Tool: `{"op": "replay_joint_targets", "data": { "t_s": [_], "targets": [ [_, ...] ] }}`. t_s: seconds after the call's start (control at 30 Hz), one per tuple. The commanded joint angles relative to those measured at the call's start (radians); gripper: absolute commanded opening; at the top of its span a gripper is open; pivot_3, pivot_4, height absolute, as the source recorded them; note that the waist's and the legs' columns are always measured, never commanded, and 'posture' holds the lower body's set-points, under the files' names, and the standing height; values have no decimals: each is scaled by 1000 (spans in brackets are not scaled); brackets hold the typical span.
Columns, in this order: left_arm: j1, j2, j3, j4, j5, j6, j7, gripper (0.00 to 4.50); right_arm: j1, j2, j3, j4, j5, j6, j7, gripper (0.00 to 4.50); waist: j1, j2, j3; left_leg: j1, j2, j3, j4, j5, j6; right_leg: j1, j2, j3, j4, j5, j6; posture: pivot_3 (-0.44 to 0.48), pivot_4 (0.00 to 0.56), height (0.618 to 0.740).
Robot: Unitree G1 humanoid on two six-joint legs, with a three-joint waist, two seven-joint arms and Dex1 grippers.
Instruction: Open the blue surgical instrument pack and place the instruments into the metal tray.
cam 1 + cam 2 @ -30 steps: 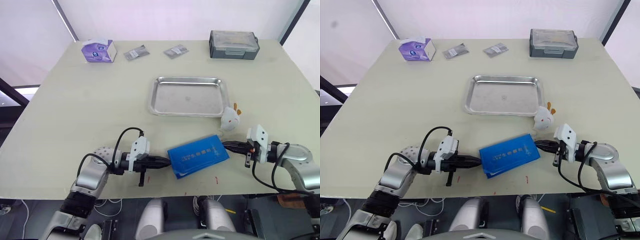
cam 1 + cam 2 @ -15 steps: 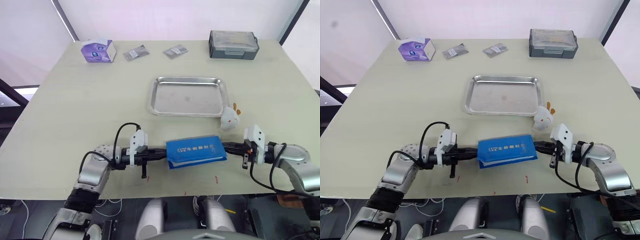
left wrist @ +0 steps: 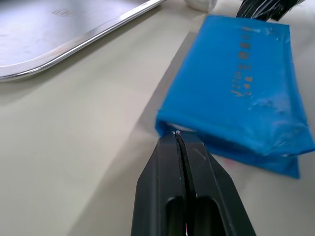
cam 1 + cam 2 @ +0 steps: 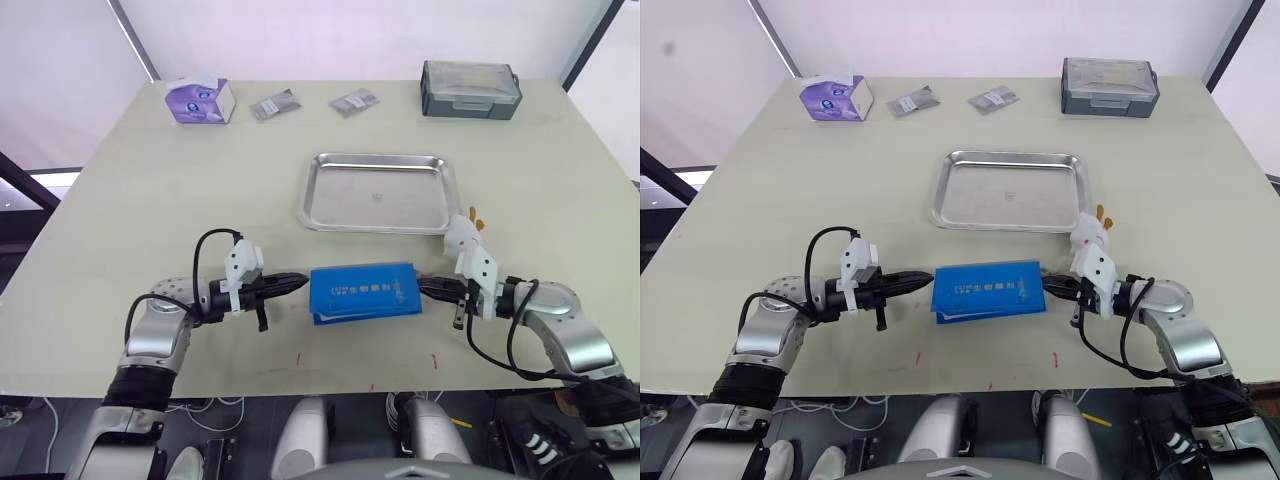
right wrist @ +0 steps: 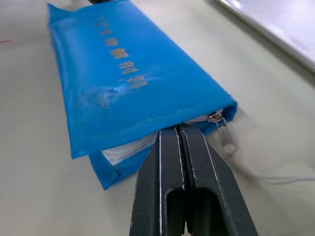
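1. Two grippers pinch the blue surgical instrument pack (image 4: 362, 292) from opposite ends: the left gripper (image 3: 179, 142) has its fingers pressed together at the pack's 9 o'clock corner, and the right gripper (image 5: 178, 129) is closed the same way at the zipper end, at 3 o'clock.
2. Since a second ago the pack has swung from a slant to lie square with the table's near edge, and has slid toward 9 o'clock.
3. My guess is this sets it up for unzipping; the zipper pull (image 5: 220, 126) lies just beside the right fingertips, and white lining shows at the gap.
4. At 12 o'clock from the pack sits the metal tray (image 4: 315, 190), empty and apart from it.
5. Between them is open tabletop, though a small white toy (image 4: 460, 232) stands close above the right gripper, near the tray's corner.
6. Toward 6 o'clock, the table edge (image 4: 370, 384) is near.
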Motion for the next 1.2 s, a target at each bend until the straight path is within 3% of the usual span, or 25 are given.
{"op": "replay_joint_targets", "data": {
  "t_s": [0.03,0.93,1.2],
  "targets": [
    [-26,-13,5,-3,5,-22,16,45,-14,4,-6,-5,1,-34,-1,0,-1,0,0,0,0,0,0,0,0,0,0,0,0,0,0,0,150,727],
    [-67,-56,29,52,11,-38,85,45,-12,41,12,-34,-11,-30,-53,0,-1,0,0,0,0,0,0,0,0,0,0,0,0,0,0,0,150,727],
    [-38,-16,58,37,-8,-23,78,45,19,-35,-66,-50,43,-4,-25,0,-1,0,0,0,0,0,0,0,0,0,0,0,0,0,0,0,150,727]
  ]
}}
